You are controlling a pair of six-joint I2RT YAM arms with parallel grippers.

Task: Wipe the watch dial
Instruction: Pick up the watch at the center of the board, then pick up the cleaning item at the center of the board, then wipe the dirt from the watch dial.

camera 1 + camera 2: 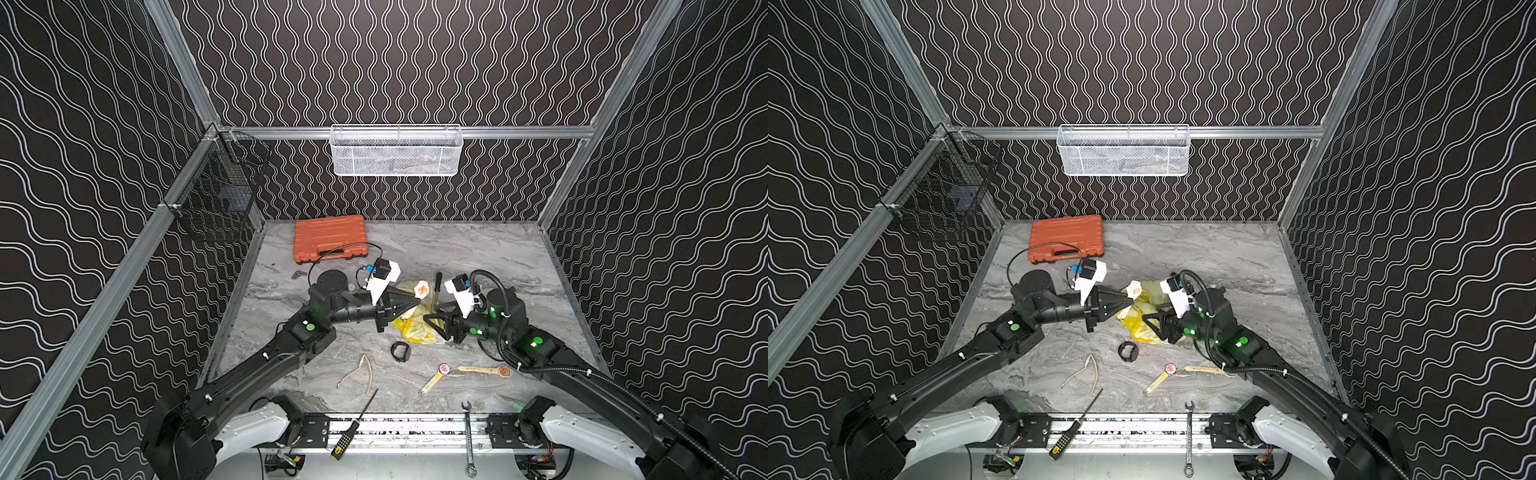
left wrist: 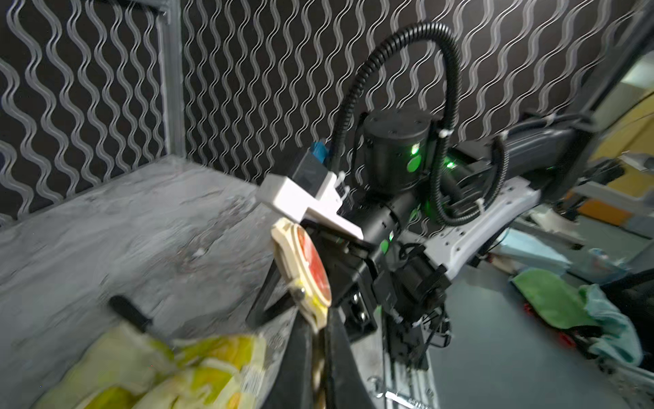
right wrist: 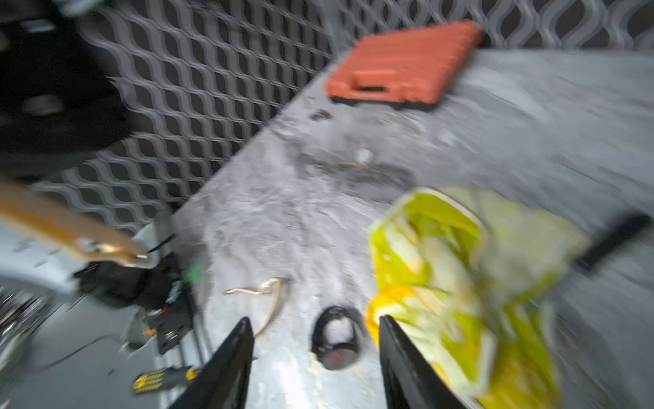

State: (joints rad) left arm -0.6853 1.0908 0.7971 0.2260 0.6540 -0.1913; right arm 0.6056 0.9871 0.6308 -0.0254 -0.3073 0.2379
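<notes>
Your left tool (image 2: 318,336) is clamped tight on the strap of a cream-cased watch (image 2: 293,262), just below the case. The watch stands clear of the counter (image 1: 478,257), with its red dial (image 2: 313,269) turned toward the right arm. In both top views the watch sits at the tip of the left tool (image 1: 417,300), raised over the far edge of a crumpled yellow cloth (image 1: 415,330) near the middle of the counter. Your right tool (image 3: 314,318) has its jaws spread apart and grips nothing. The right wrist view is blurred, but you can see the cloth lying just beside one finger and a black watch band (image 3: 334,340) on the counter beyond the gap. From above, the right tool (image 1: 428,321) is high over the near side of the cloth and points toward the left tool, the two tips near each other but apart. Closer to you on the counter lie a cream-strapped watch on its side, a yellow-strapped watch with a red face (image 1: 441,370) and a tan-strapped watch (image 1: 484,369). An orange tool case (image 1: 330,239) lies at the far left of the counter. A screwdriver (image 1: 353,428) and a wrench (image 1: 468,436) rest across the front rail.
</notes>
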